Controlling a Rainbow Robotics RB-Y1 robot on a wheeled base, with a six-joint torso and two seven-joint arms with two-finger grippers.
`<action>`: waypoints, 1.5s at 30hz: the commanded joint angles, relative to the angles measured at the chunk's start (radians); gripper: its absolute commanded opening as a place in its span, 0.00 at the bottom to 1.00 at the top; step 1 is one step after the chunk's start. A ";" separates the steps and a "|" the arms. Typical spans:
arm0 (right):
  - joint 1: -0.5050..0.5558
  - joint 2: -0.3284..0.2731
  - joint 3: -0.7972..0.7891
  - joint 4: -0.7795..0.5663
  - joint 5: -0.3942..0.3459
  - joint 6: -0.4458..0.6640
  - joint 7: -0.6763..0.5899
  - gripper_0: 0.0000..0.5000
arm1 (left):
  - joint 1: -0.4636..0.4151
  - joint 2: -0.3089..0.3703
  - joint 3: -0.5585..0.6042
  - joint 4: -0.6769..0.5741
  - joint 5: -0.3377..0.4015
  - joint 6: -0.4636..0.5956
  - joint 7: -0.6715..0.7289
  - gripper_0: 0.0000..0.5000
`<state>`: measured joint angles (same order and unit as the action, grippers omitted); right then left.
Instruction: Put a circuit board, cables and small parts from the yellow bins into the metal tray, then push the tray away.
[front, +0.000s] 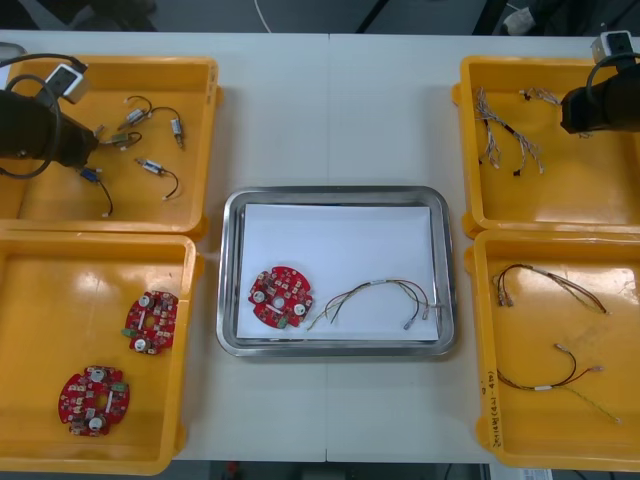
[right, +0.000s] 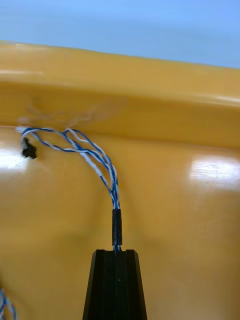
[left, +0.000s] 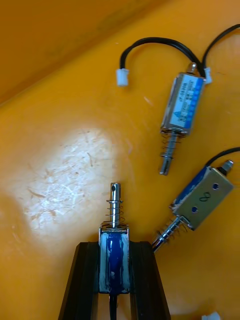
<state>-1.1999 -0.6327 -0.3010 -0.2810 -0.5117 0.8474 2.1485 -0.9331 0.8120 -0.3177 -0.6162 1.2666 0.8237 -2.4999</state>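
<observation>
My left gripper (left: 114, 250) is shut on a small metal part (left: 114, 235), blue-sided with a spring plunger, over the floor of the far left yellow bin (front: 200, 75). In the front view the left gripper (front: 85, 163) is at that bin's left side. My right gripper (right: 116, 254) is shut on the wires just beyond the black sleeve of a twisted blue and white cable (right: 97, 157) above the far right yellow bin (front: 470, 150); the right gripper (front: 572, 112) hangs there. The metal tray (front: 335, 194) holds a round red circuit board (front: 281, 296) and a cable (front: 380, 296).
Two more small metal parts (left: 182, 107) (left: 202, 197) lie close beside the left fingers. The near left bin (front: 40, 300) holds two circuit boards (front: 152, 321) (front: 93, 398). The near right bin (front: 480, 330) holds cables (front: 550, 285). More blue and white cables (front: 500, 135) lie in the far right bin.
</observation>
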 joint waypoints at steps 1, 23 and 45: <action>0.002 -0.058 -0.021 -0.109 0.013 0.124 -0.019 0.00 | 0.014 0.061 0.058 -0.053 -0.019 0.055 0.173 0.00; 0.152 -0.084 -0.020 -0.762 0.061 0.829 -0.363 0.00 | 0.036 0.076 0.118 -0.516 -0.365 0.473 0.794 0.00; 0.287 -0.090 -0.027 -1.348 -0.110 1.072 -0.486 0.00 | 0.039 -0.059 0.103 -1.047 -0.377 0.827 1.145 0.00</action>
<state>-0.9116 -0.6772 -0.3226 -1.5536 -0.5812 1.9161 1.6750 -0.8959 0.7869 -0.2319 -1.5795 0.9067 1.6097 -1.5115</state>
